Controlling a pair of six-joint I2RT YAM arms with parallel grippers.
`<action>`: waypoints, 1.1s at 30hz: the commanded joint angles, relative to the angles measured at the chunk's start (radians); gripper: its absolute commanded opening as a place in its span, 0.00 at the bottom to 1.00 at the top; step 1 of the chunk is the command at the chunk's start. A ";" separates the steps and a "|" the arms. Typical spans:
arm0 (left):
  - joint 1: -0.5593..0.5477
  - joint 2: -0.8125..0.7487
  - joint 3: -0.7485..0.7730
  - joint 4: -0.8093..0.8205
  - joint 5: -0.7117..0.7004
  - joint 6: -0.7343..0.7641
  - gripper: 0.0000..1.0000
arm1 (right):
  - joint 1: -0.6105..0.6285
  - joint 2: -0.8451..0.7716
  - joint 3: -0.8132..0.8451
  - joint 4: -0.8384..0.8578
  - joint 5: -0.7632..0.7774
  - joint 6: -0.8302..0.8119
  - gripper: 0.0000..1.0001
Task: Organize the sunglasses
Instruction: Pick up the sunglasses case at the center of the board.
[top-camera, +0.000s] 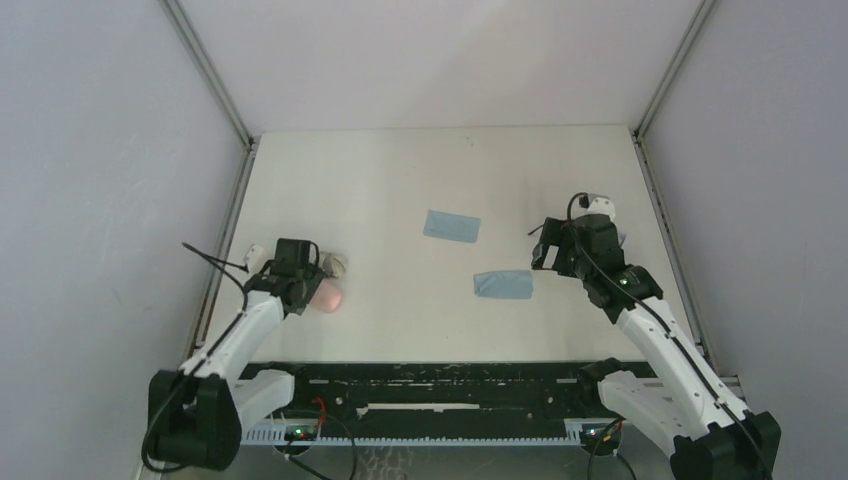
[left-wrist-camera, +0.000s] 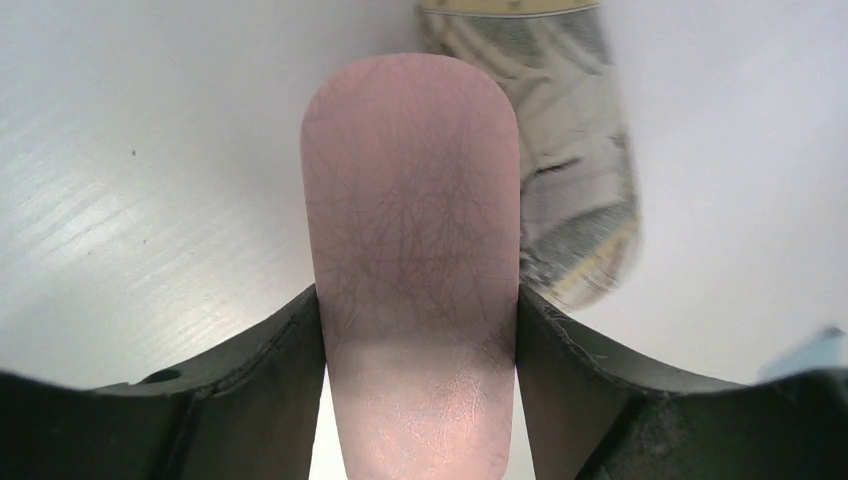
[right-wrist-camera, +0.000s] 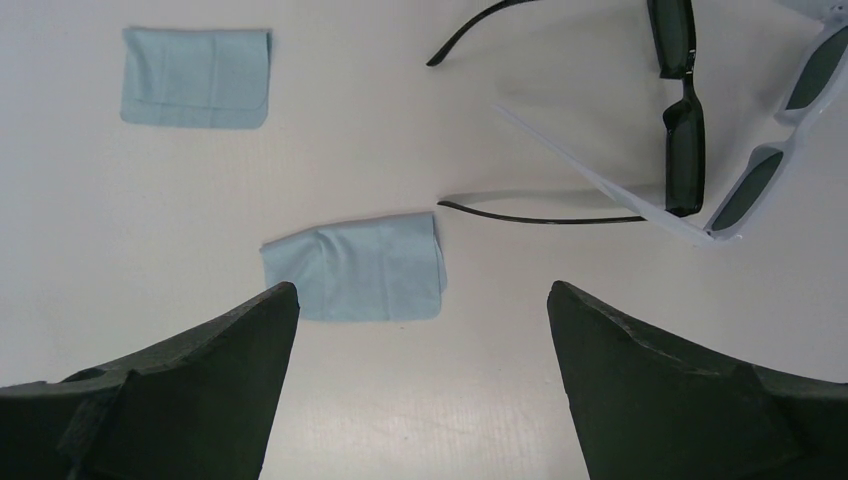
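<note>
pink case (left-wrist-camera: 415, 250), patterned case (left-wrist-camera: 575, 180), two cloths (right-wrist-camera: 195, 78) (right-wrist-camera: 355, 268), two sunglasses (right-wrist-camera: 684, 150) (right-wrist-camera: 745, 192)

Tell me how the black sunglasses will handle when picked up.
The black sunglasses probably feel light: thin frame, wire-slim temple arms. Those open arms likely flex or fold if squeezed. The white sunglasses appear to overlap them and may get dragged along.

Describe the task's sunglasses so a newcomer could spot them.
Look ahead of the open right claw, on the table's right side, where two pairs lie together. The sunglasses are the thin black-framed pair, nearer the blue cloth; the other pair is white-framed.
</note>
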 joint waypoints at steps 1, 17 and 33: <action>0.001 -0.196 -0.010 0.018 0.058 0.147 0.15 | 0.003 -0.069 0.003 0.038 0.017 0.015 0.94; -0.383 -0.146 0.129 0.455 0.517 0.594 0.00 | 0.006 -0.310 -0.071 0.109 -0.168 -0.086 0.93; -0.650 0.139 0.178 0.759 0.772 0.741 0.00 | 0.007 -0.368 -0.117 0.134 -0.269 -0.036 0.92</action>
